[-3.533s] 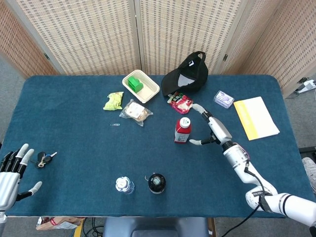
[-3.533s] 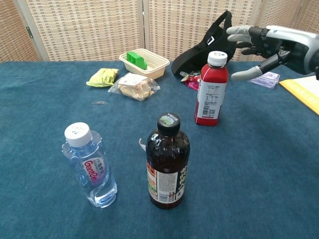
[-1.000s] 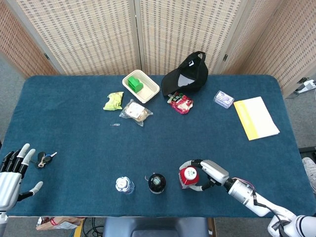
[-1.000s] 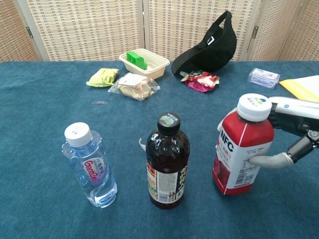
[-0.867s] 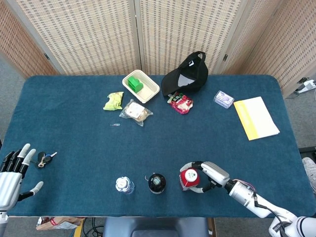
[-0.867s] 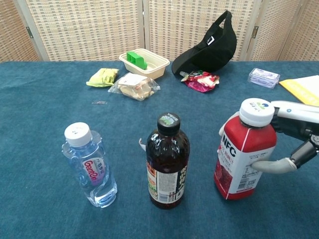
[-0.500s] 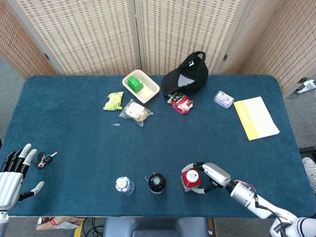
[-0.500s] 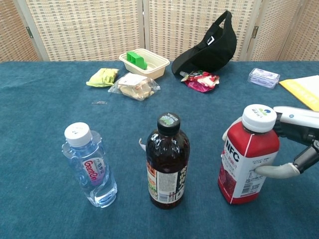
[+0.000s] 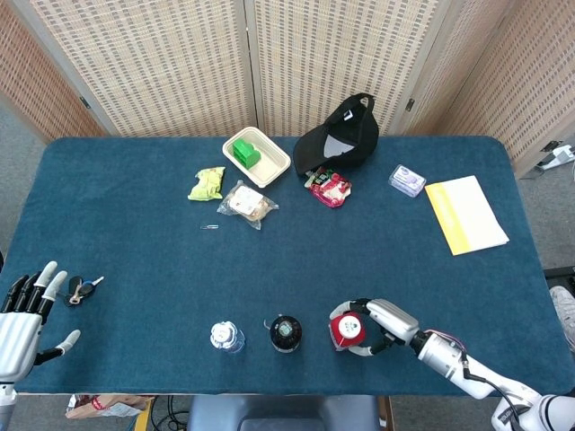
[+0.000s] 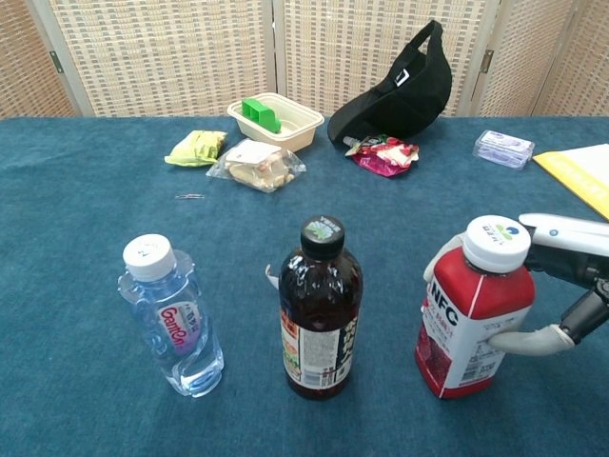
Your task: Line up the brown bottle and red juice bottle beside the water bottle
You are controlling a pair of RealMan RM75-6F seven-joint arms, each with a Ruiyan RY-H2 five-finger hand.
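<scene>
Red juice fills the red juice bottle (image 10: 473, 320), which stands near the front edge of the blue worktop (image 9: 135, 189), just to the right of the brown bottle (image 10: 321, 309). The water bottle (image 10: 173, 319) stands on the far side of the brown one, so the three form a rough row across the front.

The risk now seems to lie in the letting go. The juice bottle looks slightly tilted in the chest view, and if the fingers drag against its label while spreading, they could tip it toward the brown bottle or knock it out of line. A sideways pull-away would do the same; the bottle is taller than it is wide, so I judge it could topple.

The right robot hand (image 10: 561, 286) is grasping the juice bottle, with one finger curved round the lower body and another lying behind the neck near the white cap. The left robot hand (image 9: 22, 316) hovers above the worktop's near left corner, fingers spread, holding nothing, just beside a set of keys (image 9: 81, 289).
</scene>
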